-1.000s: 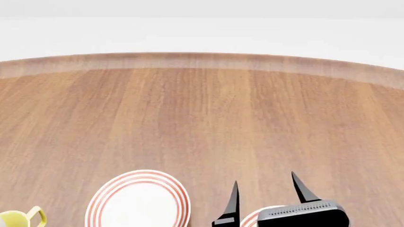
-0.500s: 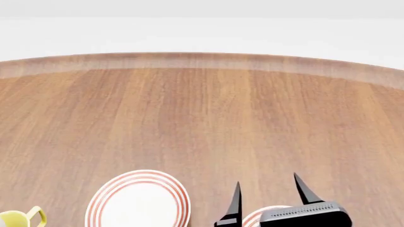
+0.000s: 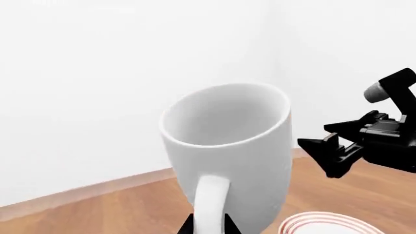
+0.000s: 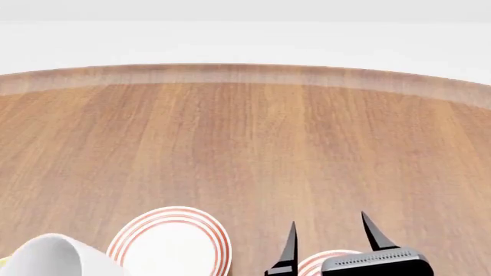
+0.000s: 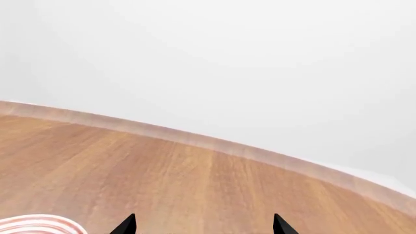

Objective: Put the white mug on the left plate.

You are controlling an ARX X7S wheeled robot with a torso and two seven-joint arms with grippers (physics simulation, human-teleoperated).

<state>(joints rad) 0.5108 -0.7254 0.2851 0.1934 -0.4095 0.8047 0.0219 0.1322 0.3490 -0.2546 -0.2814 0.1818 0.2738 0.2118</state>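
The white mug [image 4: 52, 256] is tilted at the bottom left of the head view, just left of the left plate [image 4: 170, 241]. That plate is white with red rings and lies flat on the table. In the left wrist view the white mug [image 3: 227, 146] is raised above the wood. My left gripper [image 3: 208, 223] is shut on its loop handle [image 3: 209, 202]. My right gripper [image 4: 328, 221] hangs open over the other ringed plate [image 4: 316, 263] with nothing between its fingers. The right gripper [image 5: 204, 217] also shows open in its own wrist view.
The round wooden table [image 4: 245, 144] stretches far ahead to its curved rim [image 4: 245, 73]. A red-ringed plate edge [image 3: 325, 223] shows past the mug in the left wrist view, and I cannot tell which plate. The right arm [image 3: 370, 144] hangs beyond it.
The white mug has come into the head view at the bottom left, covering the yellow mug. My right gripper has drifted slightly right and down, still open.
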